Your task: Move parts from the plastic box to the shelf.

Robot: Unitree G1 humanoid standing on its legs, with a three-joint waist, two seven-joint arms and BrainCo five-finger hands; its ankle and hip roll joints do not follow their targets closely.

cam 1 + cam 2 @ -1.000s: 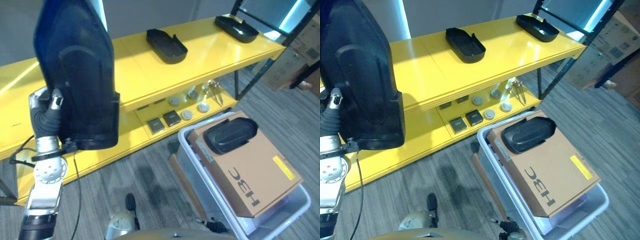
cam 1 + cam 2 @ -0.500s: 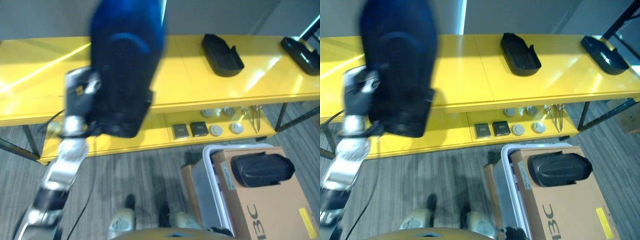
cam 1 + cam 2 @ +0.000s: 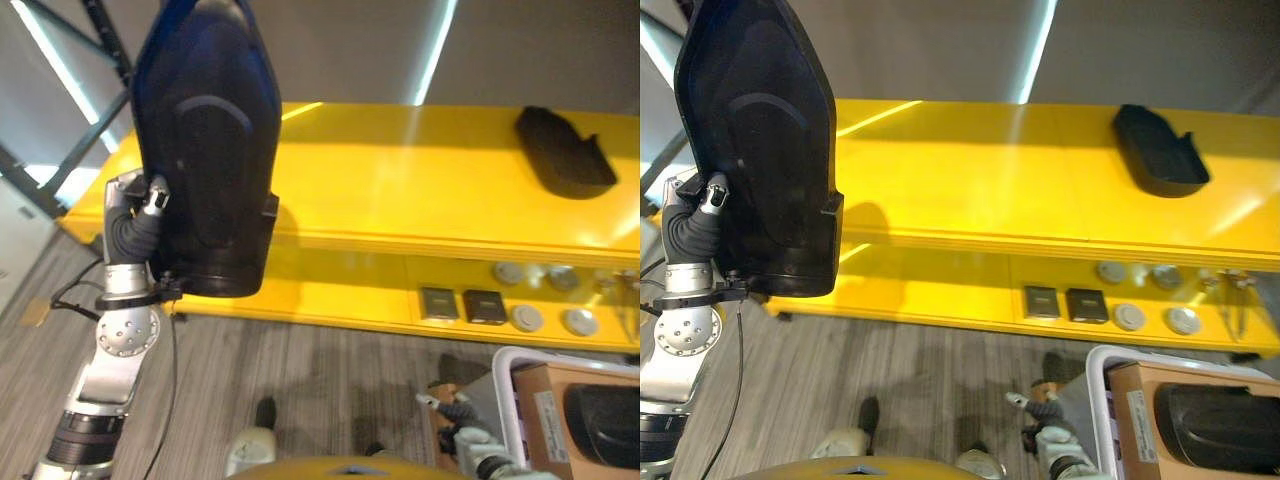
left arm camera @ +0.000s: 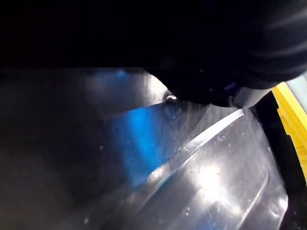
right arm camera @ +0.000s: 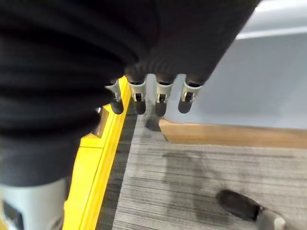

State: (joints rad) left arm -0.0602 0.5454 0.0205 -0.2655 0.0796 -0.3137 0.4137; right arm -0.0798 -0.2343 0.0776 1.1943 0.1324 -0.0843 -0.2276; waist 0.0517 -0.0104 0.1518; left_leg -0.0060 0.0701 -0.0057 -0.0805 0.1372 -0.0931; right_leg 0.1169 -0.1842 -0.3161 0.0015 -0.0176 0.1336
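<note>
The black part is up in our left hand, whose fingers are clamped on its edge; it stands on end before the left stretch of the yellow shelf, its lower end level with the shelf's front lip. We judge this to be the carry step, the part lifted out of the plastic box and not yet set down. The next move calls for tipping the part flat and lowering it onto the open top board, which lies bare below and past it.

Our right hand hangs low beside the box and the shelf's lower edge, fingers relaxed and holding nothing. Another black part already rests on the top board, well apart to the right, so it should not crowd the placement. A further black part lies on a cardboard carton in the box. On the lower board sit two small dark squares and several round grey discs, none of them in the way.
</note>
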